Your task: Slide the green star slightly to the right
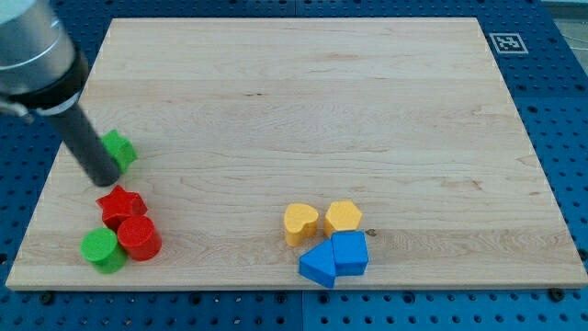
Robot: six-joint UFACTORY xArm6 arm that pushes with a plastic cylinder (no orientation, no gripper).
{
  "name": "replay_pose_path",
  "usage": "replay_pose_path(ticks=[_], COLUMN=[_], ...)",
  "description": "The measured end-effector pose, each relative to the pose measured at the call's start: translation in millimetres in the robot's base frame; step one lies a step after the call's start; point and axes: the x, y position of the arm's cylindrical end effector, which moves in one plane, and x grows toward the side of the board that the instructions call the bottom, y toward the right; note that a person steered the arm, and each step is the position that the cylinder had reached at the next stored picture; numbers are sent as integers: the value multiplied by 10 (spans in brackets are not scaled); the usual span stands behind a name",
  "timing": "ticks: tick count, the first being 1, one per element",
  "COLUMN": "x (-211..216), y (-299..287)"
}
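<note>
While the dark rod slants down from the view's upper left, my tip (104, 178) rests against the green star (119, 150), touching its 7 o'clock side; a bare rod, it grips nothing. That star sits near the wooden board's (303, 101) left edge. At the star's 6 o'clock cluster a red star (120, 203), red cylinder (139, 238) and green cylinder (102, 249). Toward 4 o'clock, well apart, lie a yellow heart (299, 222), yellow hexagon (343, 216) and two blue blocks (335, 258).
</note>
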Motion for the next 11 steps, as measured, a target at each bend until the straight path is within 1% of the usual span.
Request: replay_pose_path(ticks=[1,3,4,5,7,9,11], x=[-197,256,-85,-125,-401,-451,-451], y=[119,44,-61,-170,-463,75,348])
